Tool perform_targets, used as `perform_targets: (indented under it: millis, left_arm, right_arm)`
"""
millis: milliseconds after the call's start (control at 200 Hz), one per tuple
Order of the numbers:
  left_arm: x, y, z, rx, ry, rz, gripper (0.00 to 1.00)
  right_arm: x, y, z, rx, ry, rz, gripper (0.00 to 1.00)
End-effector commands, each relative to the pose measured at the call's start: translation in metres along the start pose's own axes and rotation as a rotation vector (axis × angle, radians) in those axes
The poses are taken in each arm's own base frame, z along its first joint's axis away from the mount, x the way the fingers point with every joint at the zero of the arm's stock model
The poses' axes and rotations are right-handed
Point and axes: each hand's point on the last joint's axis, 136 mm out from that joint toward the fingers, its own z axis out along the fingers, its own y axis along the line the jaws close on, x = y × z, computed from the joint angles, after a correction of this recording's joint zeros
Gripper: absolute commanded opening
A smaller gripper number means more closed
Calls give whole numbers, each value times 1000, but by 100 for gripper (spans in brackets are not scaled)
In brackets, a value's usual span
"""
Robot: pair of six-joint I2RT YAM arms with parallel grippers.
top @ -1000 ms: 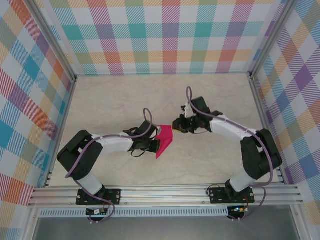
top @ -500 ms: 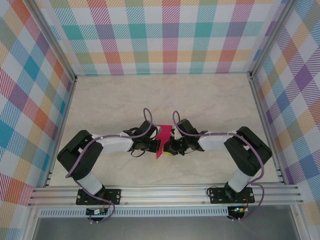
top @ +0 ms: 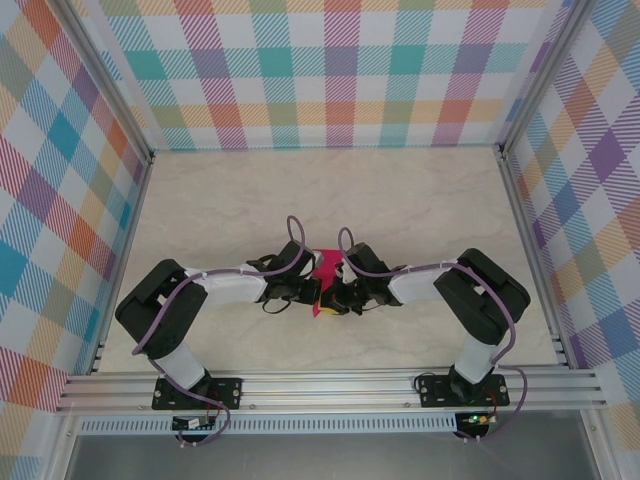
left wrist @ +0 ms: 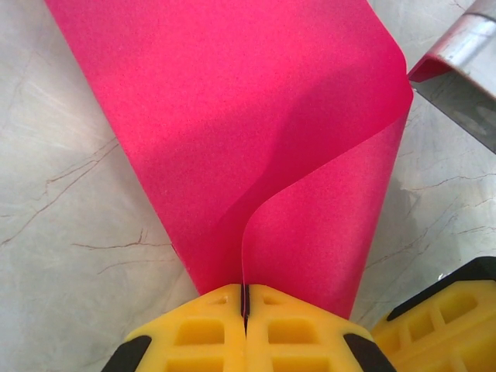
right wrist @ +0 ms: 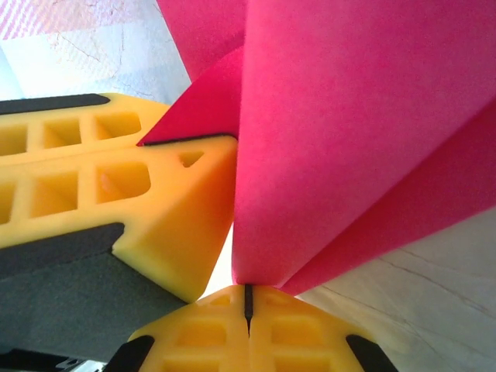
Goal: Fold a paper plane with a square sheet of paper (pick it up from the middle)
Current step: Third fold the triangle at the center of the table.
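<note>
Near the middle of the counter (top: 230, 200), between the two arms, the magenta sheet of paper (top: 324, 266) is held from both sides. The left pincer (left wrist: 245, 298) is closed tight on the sheet's near edge, where two layers curl together into its yellow tips. One layer bows outward in a soft loop rather than a crease.

The right pincer (right wrist: 248, 298) is likewise clamped shut on a pointed end of the sheet, with the left pincer's yellow finger (right wrist: 155, 201) just beside it. Gripping from opposite sides lets the arms draw the paper taut and steer its layers into line for a fold, I judge.

From above, the pincers hide most of the sheet, so which fold this is seems uncertain. No dart shape shows yet.
</note>
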Motion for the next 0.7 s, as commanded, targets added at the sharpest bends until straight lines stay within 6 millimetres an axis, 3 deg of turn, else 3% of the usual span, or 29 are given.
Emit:
perform_targets:
  millis: [0,315,445,695]
  left_arm:
    - [24,21,11,-60,82,-5,0]
    - [26,21,13,-56,90,-7,0]
    - [25,19,14,-50,92,-7,0]
    - [24,18,16,-46,95,-7,0]
  right_arm:
    - [1,13,2,-45,4,-26,0]
    - [5,18,-14,-30,-35,-44,2]
    - [4,22,-9,-60,-22,-40,2]
    - [1,9,2,-32,-23,-15,2]
